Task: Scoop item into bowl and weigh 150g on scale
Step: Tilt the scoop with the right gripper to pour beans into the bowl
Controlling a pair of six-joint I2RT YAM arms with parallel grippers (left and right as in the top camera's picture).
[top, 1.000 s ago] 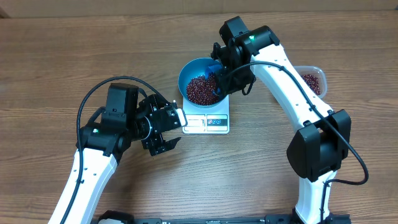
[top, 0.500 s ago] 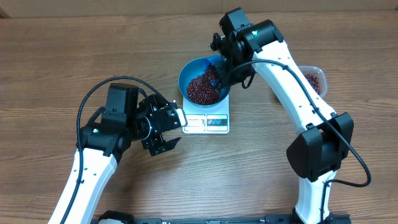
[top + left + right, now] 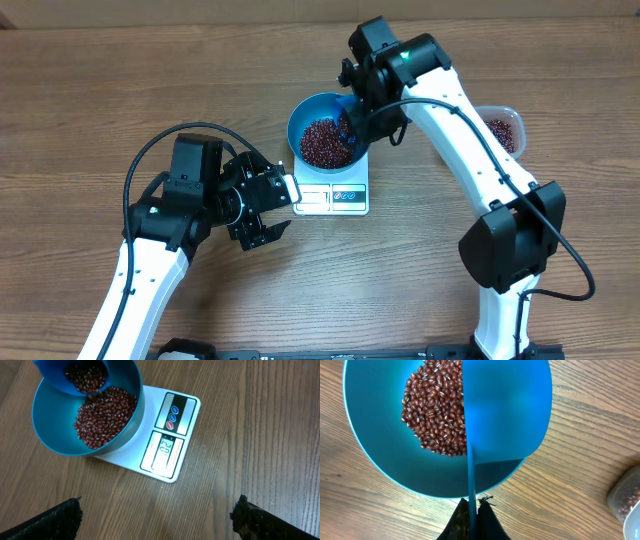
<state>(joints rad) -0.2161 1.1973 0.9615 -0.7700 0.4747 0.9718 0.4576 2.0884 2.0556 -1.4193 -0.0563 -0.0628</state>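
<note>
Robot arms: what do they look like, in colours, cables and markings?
The left arm and right arm have white links and black joint blocks. A black cable loops along each, and a green light glows on each. The jaws are black.

Dark red-brown beans (image 3: 322, 145), bright blue bowl (image 3: 297, 118), matching blue scoop (image 3: 505, 410), white scale (image 3: 335, 197), brown wood-grain counter (image 3: 80, 90)

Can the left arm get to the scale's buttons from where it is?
Probably yes: the left gripper, jaws open, hangs beside the front of the scale, bare table between; the bowl sits behind the buttons.
</note>
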